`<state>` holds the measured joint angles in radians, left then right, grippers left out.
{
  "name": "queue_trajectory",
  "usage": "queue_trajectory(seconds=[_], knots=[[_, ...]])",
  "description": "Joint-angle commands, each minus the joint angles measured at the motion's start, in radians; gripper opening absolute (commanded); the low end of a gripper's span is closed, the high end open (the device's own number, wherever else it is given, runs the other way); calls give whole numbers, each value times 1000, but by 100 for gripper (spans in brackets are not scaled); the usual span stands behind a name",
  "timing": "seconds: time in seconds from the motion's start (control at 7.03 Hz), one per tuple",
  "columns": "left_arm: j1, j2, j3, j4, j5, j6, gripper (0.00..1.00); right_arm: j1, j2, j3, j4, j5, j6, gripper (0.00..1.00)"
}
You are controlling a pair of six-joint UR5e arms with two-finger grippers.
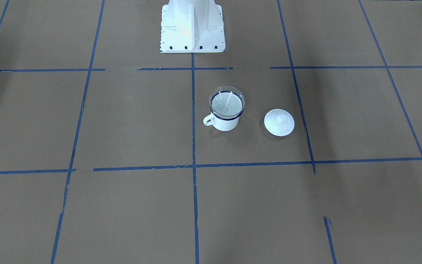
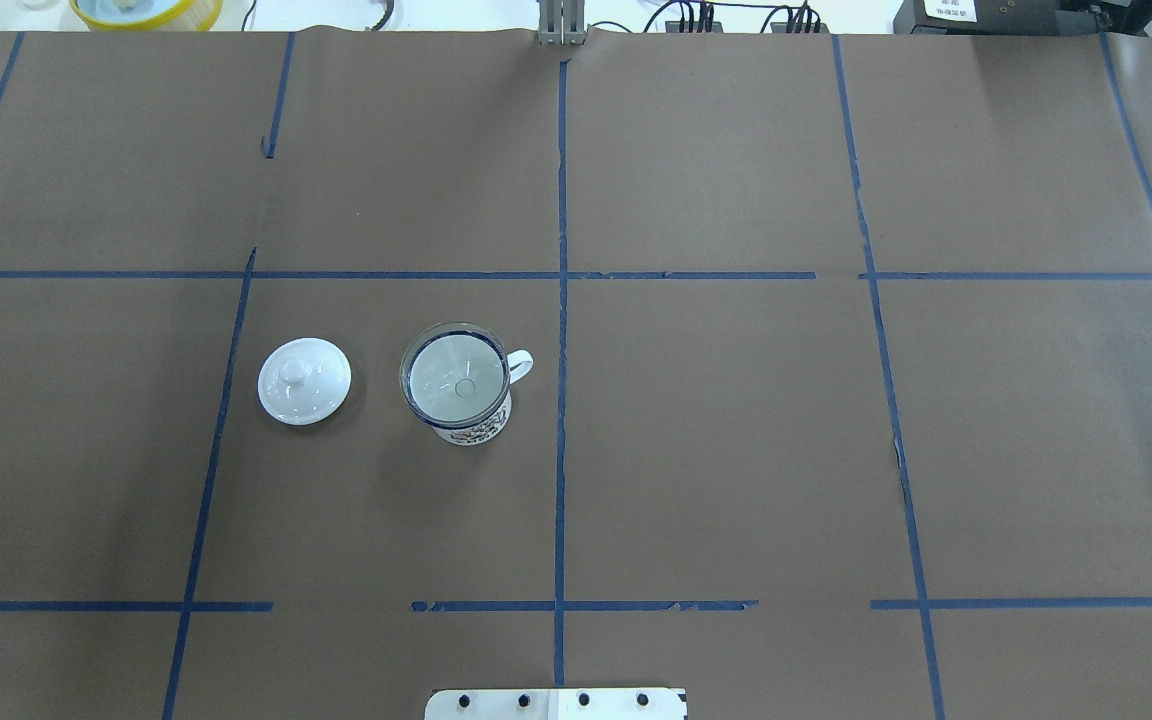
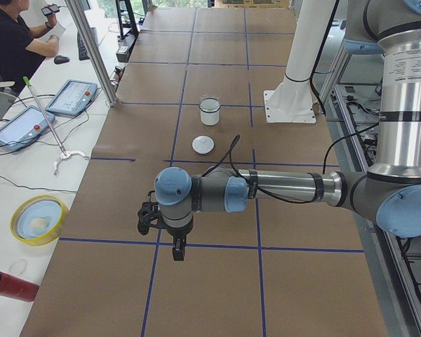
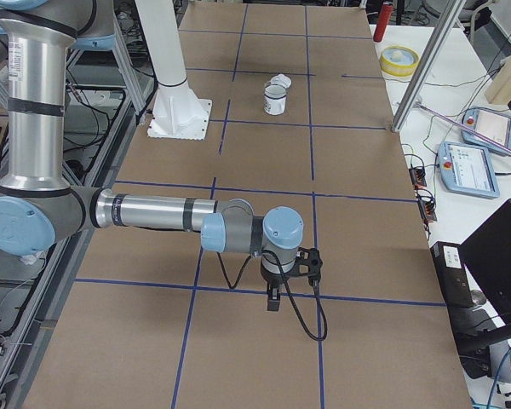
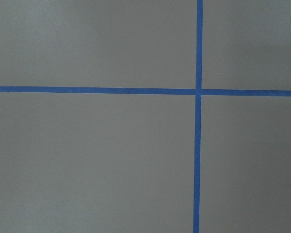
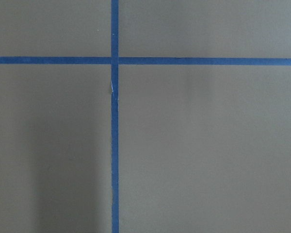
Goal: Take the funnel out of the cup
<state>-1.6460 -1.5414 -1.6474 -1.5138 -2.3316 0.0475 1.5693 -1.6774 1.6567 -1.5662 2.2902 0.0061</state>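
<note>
The table point(image 2: 736, 450) is papered and tape-gridded. The left gripper point(image 3: 176, 249) and right gripper point(image 4: 273, 300) hang well apart from the work; whether their jaws are parted cannot be told. Overhead, the cup point(image 2: 476, 428) stands upright with the lid point(image 2: 304, 381) at its 9 o'clock. The funnel point(image 2: 456, 375) sits in the cup's mouth. Judged: approach not begun. Next, pinch the funnel's rim and lift straight.

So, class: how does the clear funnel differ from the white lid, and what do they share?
The funnel is transparent; the lid opaque white. The funnel sits in the cup; the lid lies on the table beside it. The funnel dips to a hole; the lid rises to a knob. Both are round.
</note>
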Motion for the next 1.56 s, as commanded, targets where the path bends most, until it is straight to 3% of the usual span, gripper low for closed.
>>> queue_trajectory(seconds=[0.0,0.43,0.85,1.14,1.42], knots=[[0,6,3,-5,0,3,100,0,-1,0,0,0,0,100],[2,-17,-3,-6,-3,-6,100,0,-1,0,0,0,0,100],[29,-161,-78,1,2,-84,100,0,-1,0,0,0,0,100],[185,-207,-211,9,14,-264,100,0,-1,0,0,0,0,100],[308,-299,-265,12,12,-429,100,0,1,0,0,0,0,100]])
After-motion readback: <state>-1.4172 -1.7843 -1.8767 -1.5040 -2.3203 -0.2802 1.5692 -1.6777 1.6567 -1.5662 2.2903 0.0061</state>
